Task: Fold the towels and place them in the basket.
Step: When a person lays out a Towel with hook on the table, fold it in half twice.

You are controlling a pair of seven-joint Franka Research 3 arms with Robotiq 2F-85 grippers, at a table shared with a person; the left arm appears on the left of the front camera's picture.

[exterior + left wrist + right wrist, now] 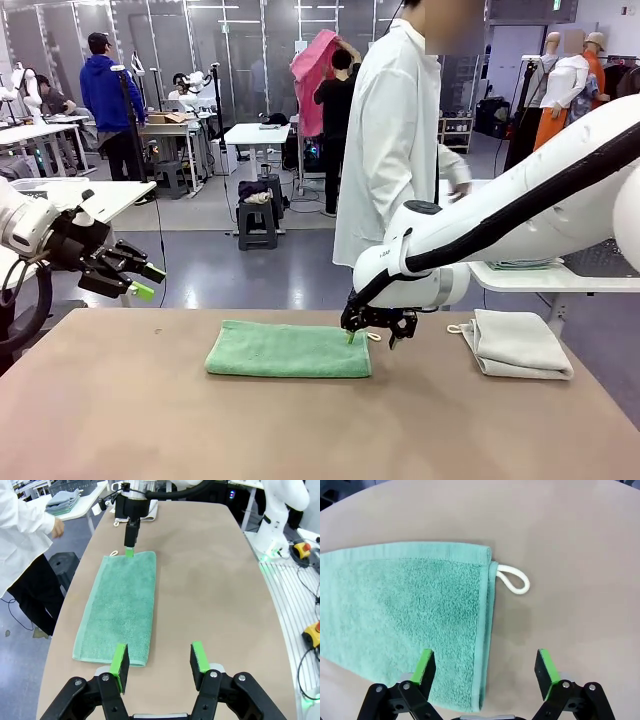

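Green pads (425, 666) tip the two black fingers of the right gripper (487, 667), which stand wide apart and hold nothing. The gripper hangs low over the right-hand short edge of the mint-green towel (288, 350). One finger is above the cloth and the other above bare table (300, 430) just past the edge, so the jaws straddle that edge. Whether the pads already touch the cloth cannot be told. A small white cord loop (512, 579) pokes out from the towel's far right corner, just beyond the fingers. The towel lies flat in the middle of the table as a long narrow band, its long axis running left to right. At the towel's other end the left gripper (140, 280) is raised above the table's left edge, well apart from the cloth, with its fingers about half open and empty. It looks straight down the towel's length. The right arm is clearly the nearer one, so the coming fold probably means pinching this right end and carrying it leftward over the band. Farther right, near the table's edge, an off-white towel (515, 343) lies already folded. A person (390, 140) in a white coat stands at the far side.
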